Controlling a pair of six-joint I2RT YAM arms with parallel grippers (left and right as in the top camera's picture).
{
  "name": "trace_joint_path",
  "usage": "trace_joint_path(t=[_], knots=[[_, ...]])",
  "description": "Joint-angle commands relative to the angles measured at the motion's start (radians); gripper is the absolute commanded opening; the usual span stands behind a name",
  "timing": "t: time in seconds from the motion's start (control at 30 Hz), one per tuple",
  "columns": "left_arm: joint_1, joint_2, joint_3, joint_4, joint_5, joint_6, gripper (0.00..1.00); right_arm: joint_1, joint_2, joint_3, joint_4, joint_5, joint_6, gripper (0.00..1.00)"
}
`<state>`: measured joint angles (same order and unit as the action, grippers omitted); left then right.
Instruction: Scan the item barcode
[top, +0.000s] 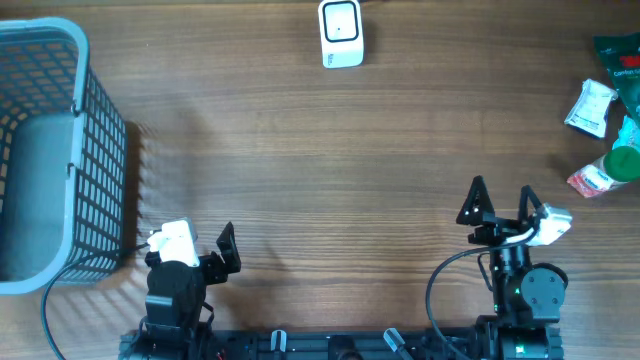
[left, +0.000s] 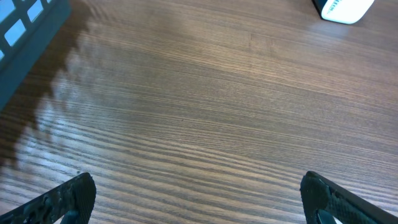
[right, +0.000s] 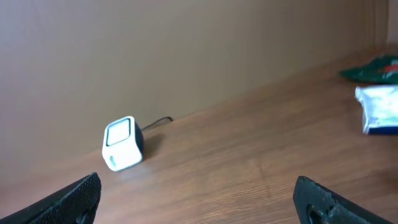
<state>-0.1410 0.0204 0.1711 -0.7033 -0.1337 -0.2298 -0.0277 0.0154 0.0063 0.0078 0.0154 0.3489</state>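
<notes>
The white barcode scanner (top: 341, 33) stands at the table's far edge, its window visible in the overhead view. It also shows in the right wrist view as a small white box (right: 121, 144) with a cable behind it. Packaged items lie at the far right: a white packet (top: 590, 107), a green bag (top: 620, 55), a green-capped piece (top: 623, 160) and a red-and-white packet (top: 590, 180). My right gripper (top: 502, 205) is open near the front edge, well short of them. My left gripper (top: 195, 248) is open at the front left, nothing between its fingers.
A grey plastic basket (top: 95, 150) with lattice walls fills the left side, right beside the left arm; its corner appears in the left wrist view (left: 25, 37). Bare wooden table (top: 320, 170) lies between the arms and the scanner. The white packet (right: 378, 109) sits at the right wrist view's right edge.
</notes>
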Motion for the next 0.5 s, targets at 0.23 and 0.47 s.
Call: trace_joint_path(t=[0.23,0.47], knots=[[0.006,-0.004,-0.006,0.003,-0.01,0.013,1.0,0.005,-0.013,-0.001,-0.002,-0.024,-0.348,1.0],[0.006,-0.004,-0.006,0.003,-0.01,0.013,1.0,0.005,-0.012,-0.001,-0.001,-0.024,-0.348,1.0]])
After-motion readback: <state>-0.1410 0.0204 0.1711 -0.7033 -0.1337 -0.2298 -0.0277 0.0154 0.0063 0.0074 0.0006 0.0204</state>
